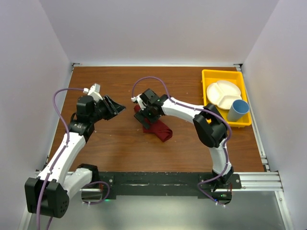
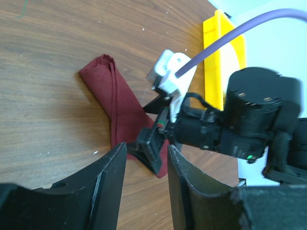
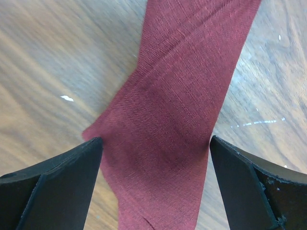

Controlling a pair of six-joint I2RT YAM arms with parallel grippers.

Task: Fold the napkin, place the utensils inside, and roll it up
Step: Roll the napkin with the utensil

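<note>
Napkin lies rolled long and thin on the table, so it looks nearly done; no utensils show. Right gripper hangs open over it, left gripper open and empty

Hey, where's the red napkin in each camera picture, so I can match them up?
Top external: the napkin lies near the picture's middle, a short slanted strip.
Left wrist: left of centre, a long folded strip running diagonally.
Right wrist: it fills the middle, between the open jaws.
Shared landmark: the right gripper, poised over the napkin in all three.
</note>
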